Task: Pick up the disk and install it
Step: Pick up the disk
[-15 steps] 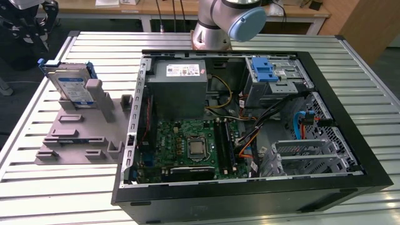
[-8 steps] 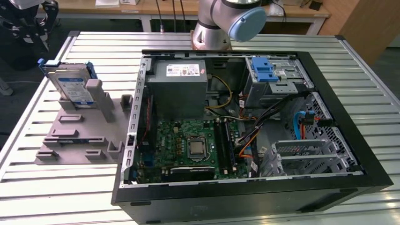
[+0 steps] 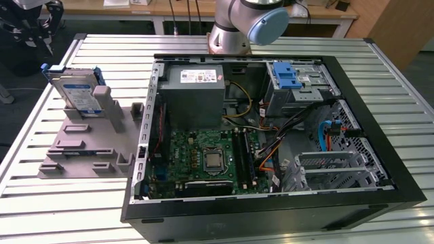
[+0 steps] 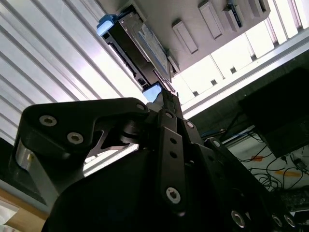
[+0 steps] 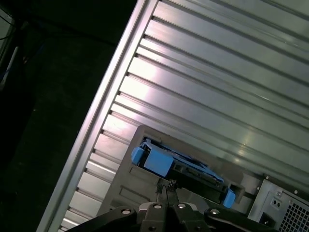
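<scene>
In the exterior view, the disk (image 3: 76, 92) is seen standing on edge in the grey fixture (image 3: 81, 147), at about ten o'clock from the open computer case (image 3: 271, 219). Its blue carrier frame is propped against one of the fixture's upright posts. Fixture and case are both set on the slatted metal table (image 3: 40, 213), the fixture being placed just beside the case's nine o'clock side. Inside the case, a green motherboard (image 3: 203, 152) is laid toward six o'clock, a grey power supply (image 3: 193, 94) toward eleven o'clock, and a drive cage with a blue latch (image 3: 286, 76) toward one o'clock. The base of the arm (image 3: 237, 25) is seen at twelve o'clock from the case. In the first wrist view, the gripper (image 5: 165, 185) is shown with its two thin fingers brought together and nothing clamped between them. Its tips are held near the disk (image 5: 181, 164), though contact cannot be made out. In the second wrist view, the disk (image 4: 145, 46) is seen lodged in the fixture just past the fingertips (image 4: 166, 104).
</scene>
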Action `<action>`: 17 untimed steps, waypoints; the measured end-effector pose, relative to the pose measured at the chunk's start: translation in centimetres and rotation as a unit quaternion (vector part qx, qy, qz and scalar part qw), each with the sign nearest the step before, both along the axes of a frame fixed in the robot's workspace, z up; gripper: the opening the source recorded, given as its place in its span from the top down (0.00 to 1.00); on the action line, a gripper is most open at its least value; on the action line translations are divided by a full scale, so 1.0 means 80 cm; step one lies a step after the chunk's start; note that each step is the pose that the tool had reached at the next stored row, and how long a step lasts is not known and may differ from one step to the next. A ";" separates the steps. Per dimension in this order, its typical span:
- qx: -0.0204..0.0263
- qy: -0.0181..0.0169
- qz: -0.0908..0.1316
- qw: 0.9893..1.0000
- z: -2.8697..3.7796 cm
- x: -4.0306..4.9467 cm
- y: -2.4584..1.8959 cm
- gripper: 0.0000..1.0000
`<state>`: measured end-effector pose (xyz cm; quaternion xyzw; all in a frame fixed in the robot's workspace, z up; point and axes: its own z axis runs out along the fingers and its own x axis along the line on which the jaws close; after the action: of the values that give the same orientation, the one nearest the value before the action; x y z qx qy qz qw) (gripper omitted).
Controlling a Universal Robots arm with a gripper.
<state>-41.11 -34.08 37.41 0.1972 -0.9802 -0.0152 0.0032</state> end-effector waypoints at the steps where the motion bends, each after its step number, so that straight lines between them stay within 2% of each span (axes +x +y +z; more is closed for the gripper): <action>1: 0.000 0.000 0.002 1.000 0.0000 0.000 0.0000 0.89; 17: 0.000 0.000 0.015 1.000 0.0000 0.000 0.0000 0.89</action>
<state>-41.11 -34.08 37.41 0.2122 -0.9771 -0.0152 0.0034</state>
